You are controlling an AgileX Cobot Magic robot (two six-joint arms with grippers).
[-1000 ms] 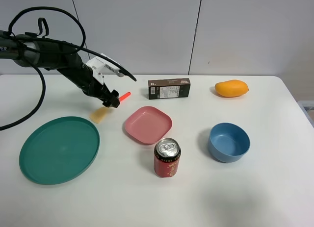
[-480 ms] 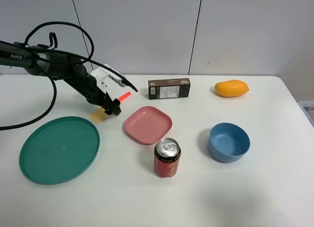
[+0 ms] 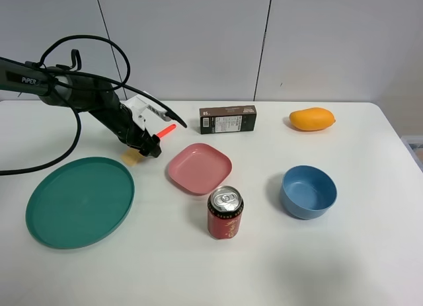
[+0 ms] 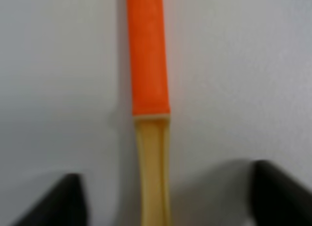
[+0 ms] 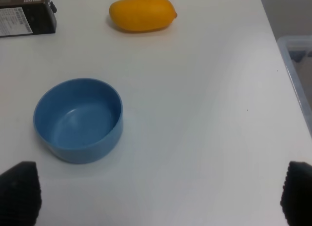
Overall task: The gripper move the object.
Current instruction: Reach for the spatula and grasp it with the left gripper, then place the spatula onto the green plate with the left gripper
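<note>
The spatula (image 3: 164, 130) lies on the white table, its orange-red handle pointing toward the back right and its pale yellow blade (image 3: 130, 158) by the green plate's (image 3: 79, 201) far rim. My left gripper (image 3: 151, 147) sits low over the spatula's middle. In the left wrist view the spatula (image 4: 147, 65) runs between the two dark fingertips (image 4: 66, 201), which stand wide apart and do not touch it. The left gripper (image 4: 163, 199) is open. My right gripper (image 5: 158, 196) is open and empty over bare table near the blue bowl (image 5: 78, 119).
A pink square plate (image 3: 198, 167) lies right of the spatula. A red can (image 3: 225, 212) stands in front of it. A dark box (image 3: 228, 119) and an orange mango (image 3: 312, 118) are at the back. The blue bowl (image 3: 308, 190) is at the right.
My left arm has come down and drawn in a little toward the table over the spatula. The spatula lies in about the same place.
</note>
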